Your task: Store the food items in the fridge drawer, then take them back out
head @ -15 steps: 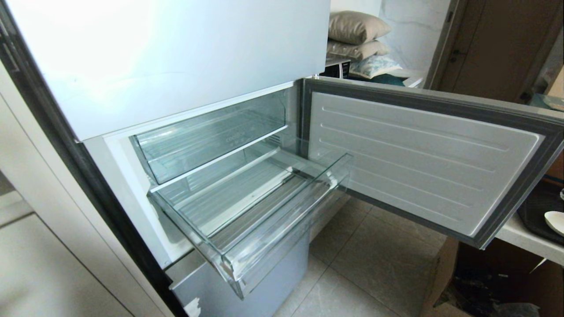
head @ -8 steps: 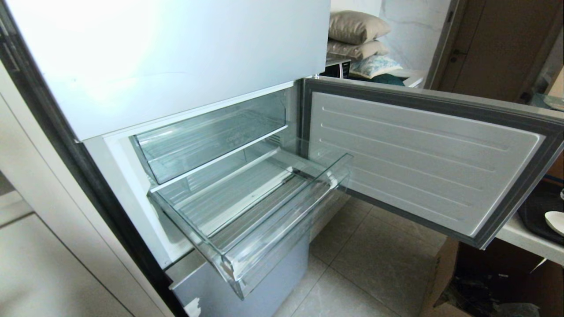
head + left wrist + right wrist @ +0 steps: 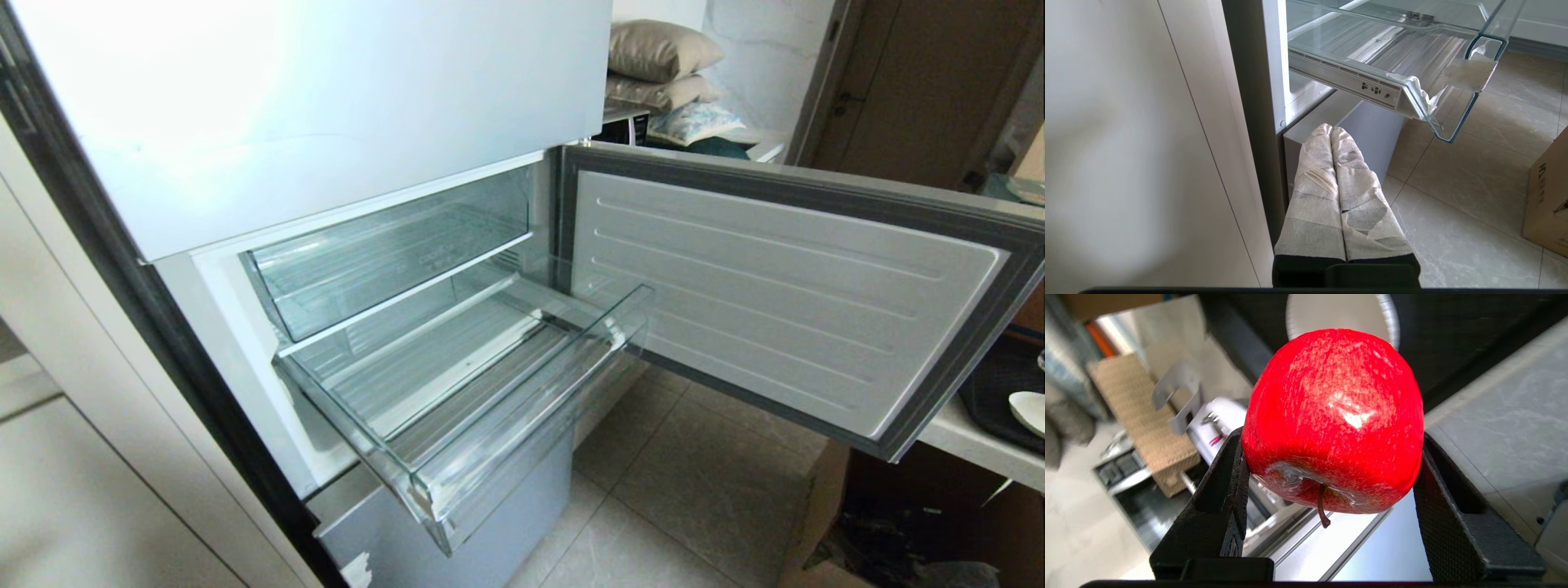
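My right claw: clamped on the red apple.
My left claw: fingers together, below the fridge drawer.
Fridge drawer: pulled out.

Glare: washing out the upper fridge door.
Highlight: glinting on the apple.
Blur: smearing the background behind it.

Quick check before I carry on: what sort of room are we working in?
Probably a home kitchen: an open pale blue-grey fridge with its clear plastic drawer pulled out, grey floor tiles, and stacked beige pillows behind.
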Tool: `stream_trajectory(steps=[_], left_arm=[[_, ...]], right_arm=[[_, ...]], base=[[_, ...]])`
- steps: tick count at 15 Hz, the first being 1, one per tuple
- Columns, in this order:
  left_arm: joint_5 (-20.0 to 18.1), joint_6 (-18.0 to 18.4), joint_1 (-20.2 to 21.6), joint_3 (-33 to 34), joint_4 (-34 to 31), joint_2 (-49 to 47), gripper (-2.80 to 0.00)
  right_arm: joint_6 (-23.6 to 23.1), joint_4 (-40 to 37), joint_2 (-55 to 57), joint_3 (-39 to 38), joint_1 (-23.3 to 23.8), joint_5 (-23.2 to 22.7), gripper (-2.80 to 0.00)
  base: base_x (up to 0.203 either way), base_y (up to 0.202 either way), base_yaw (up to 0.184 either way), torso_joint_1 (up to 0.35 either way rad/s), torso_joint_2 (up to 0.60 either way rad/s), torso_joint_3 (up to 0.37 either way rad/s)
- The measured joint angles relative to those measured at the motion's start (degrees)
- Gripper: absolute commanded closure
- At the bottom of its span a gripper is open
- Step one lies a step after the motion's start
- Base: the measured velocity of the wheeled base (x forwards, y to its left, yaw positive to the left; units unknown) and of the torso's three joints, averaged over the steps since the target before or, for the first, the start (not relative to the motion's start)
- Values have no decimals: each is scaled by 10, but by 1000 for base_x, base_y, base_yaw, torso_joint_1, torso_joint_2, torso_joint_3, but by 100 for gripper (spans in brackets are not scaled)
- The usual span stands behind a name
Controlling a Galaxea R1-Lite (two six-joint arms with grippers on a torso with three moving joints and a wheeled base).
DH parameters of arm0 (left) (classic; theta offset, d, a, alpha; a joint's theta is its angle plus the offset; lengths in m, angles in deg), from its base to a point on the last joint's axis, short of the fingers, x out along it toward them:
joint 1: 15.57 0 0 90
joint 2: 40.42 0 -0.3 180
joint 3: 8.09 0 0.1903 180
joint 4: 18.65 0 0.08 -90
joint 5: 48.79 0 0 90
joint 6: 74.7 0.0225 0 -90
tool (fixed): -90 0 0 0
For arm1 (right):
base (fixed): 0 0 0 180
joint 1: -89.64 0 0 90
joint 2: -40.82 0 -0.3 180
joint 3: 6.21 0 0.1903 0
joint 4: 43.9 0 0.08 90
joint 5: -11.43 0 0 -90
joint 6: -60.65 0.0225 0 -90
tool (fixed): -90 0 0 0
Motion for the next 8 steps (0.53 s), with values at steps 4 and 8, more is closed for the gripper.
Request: stream_trajectory(steps=[4,8], left_arm=[[0,0,0,0,0,0,0],[0,0,0,0,0,0,0]], right_arm=[[11,-39,12,49,0,10,0],[21,-54,58,101,-5,-6,0]], base=[[0,0,0,0,0,0],[0,0,0,0,0,0]])
